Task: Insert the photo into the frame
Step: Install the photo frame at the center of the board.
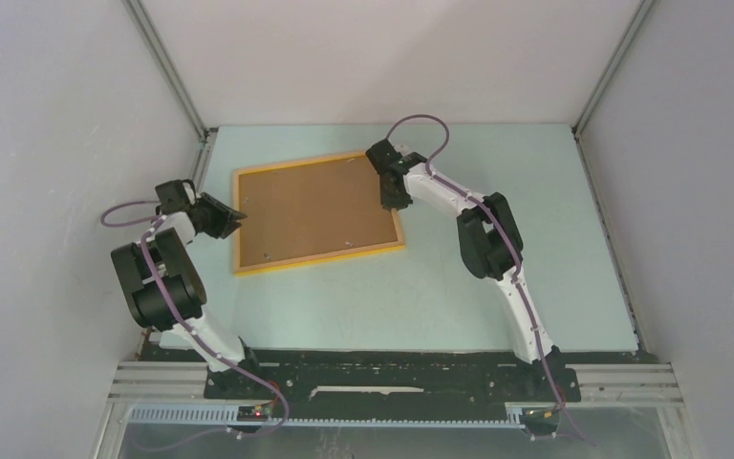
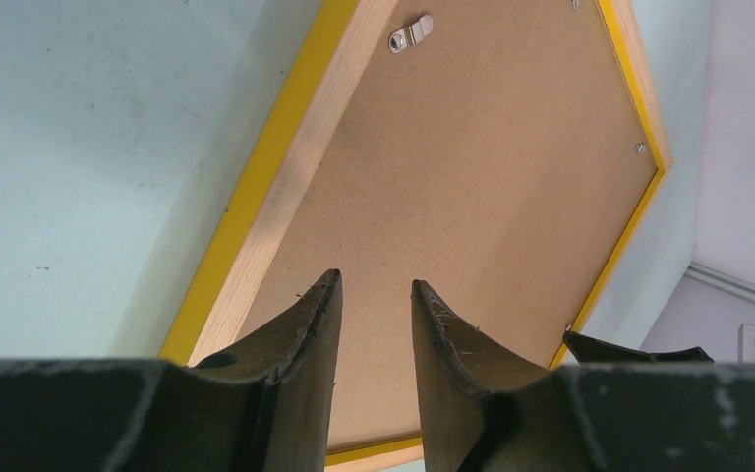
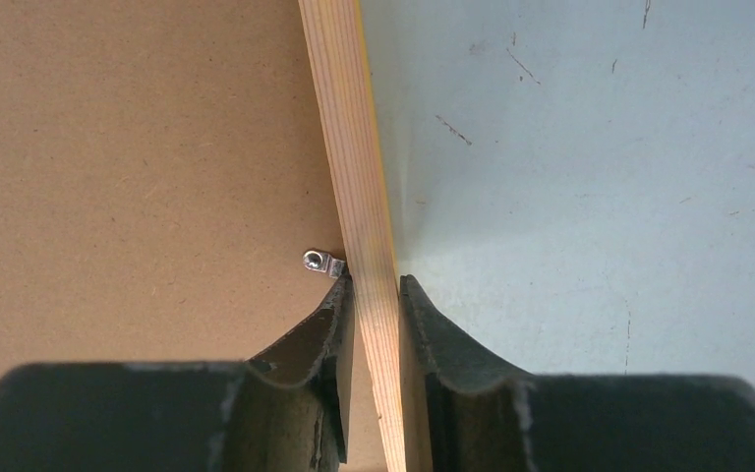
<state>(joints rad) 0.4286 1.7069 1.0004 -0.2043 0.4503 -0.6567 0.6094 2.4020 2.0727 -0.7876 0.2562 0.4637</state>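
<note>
The frame (image 1: 320, 255) lies back up on the table, yellow-orange rim around the brown backing board (image 1: 315, 206). The photo is hidden. My left gripper (image 1: 234, 218) is open and empty just over the frame's left edge; in the left wrist view it (image 2: 376, 281) hangs over the board (image 2: 472, 177), beside the rim (image 2: 256, 187). My right gripper (image 1: 389, 203) is at the frame's right edge. In the right wrist view it (image 3: 374, 280) is shut on the wooden rim (image 3: 354, 147), one finger on the board side, one on the table side.
The pale green table (image 1: 497, 296) is walled by grey panels on the left, back and right. Small metal clips (image 2: 410, 34) (image 3: 321, 262) sit on the board's edges. My right fingertip shows in the left wrist view (image 2: 629, 349).
</note>
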